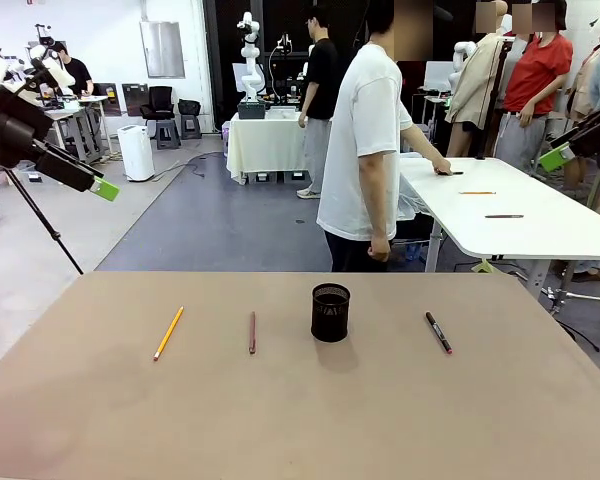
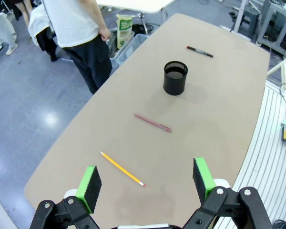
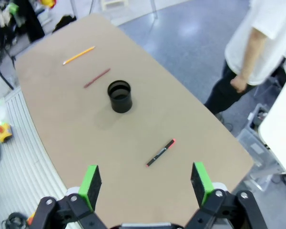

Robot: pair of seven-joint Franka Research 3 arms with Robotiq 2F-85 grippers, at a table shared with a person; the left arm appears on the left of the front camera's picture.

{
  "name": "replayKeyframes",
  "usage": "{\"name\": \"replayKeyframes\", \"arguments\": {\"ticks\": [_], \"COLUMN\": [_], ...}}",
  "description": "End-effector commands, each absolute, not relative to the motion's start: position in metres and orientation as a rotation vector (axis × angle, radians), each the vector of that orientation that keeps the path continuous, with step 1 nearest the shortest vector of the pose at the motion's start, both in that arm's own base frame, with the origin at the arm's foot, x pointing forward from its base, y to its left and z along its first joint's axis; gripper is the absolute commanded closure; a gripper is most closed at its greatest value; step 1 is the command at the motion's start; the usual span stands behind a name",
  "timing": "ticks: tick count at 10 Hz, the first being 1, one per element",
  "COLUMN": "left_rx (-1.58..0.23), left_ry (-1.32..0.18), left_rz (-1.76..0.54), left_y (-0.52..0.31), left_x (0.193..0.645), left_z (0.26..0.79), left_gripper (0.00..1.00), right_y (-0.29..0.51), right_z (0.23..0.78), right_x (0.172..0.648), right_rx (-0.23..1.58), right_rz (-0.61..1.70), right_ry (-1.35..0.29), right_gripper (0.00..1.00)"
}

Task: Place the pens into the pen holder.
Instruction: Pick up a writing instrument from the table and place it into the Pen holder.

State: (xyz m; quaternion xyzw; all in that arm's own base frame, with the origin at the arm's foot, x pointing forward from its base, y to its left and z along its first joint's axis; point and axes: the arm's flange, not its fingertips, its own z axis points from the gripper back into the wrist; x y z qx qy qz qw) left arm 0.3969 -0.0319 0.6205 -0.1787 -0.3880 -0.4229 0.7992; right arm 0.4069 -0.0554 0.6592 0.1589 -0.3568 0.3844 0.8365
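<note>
**A wide workshop room around your table**

You look over a tan table [image 1: 300, 430] into a large room. The floor [image 1: 230, 225] is grey-blue and shiny; in the left wrist view a bright spot of light [image 2: 50, 119] lies on it. At the far left is a white wall [image 1: 110, 30], with black chairs [image 1: 161, 103] and a white box-like unit [image 1: 135, 152] before it. A clothed table [image 1: 265, 145] stands at the back in the middle, and a long white table [image 1: 550, 225] at the right.

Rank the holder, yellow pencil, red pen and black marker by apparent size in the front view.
1. Holder, the bulkiest.
2. Yellow pencil, the longest stick.
3. Black marker and red pen: too alike to rank. All four lie similarly far from the camera.
</note>
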Motion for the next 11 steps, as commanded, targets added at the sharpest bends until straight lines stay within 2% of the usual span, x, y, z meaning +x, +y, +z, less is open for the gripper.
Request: {"name": "replayKeyframes", "arguments": {"ticks": [1, 6, 11], "left_rx": [-0.382, -0.382, -0.382], "left_ry": [-0.833, -0.833, -0.833], "left_rz": [-0.910, -0.910, -0.910], "left_y": [-0.032, -0.032, -0.032], "left_x": [0.397, 0.397, 0.397], "left_z": [0.621, 0.621, 0.621], "left_gripper": [0.00, 0.00, 0.00], "right_y": [-0.027, 0.022, 0.053], "right_z": [0.646, 0.577, 0.470], "right_x": [0.437, 0.515, 0.543], "right_rx": [0.312, 0.159, 0.029], "right_rz": [0.614, 0.317, 0.245], "right_ry": [-0.714, -0.336, -0.179], "right_gripper": [0.00, 0.00, 0.00]}}
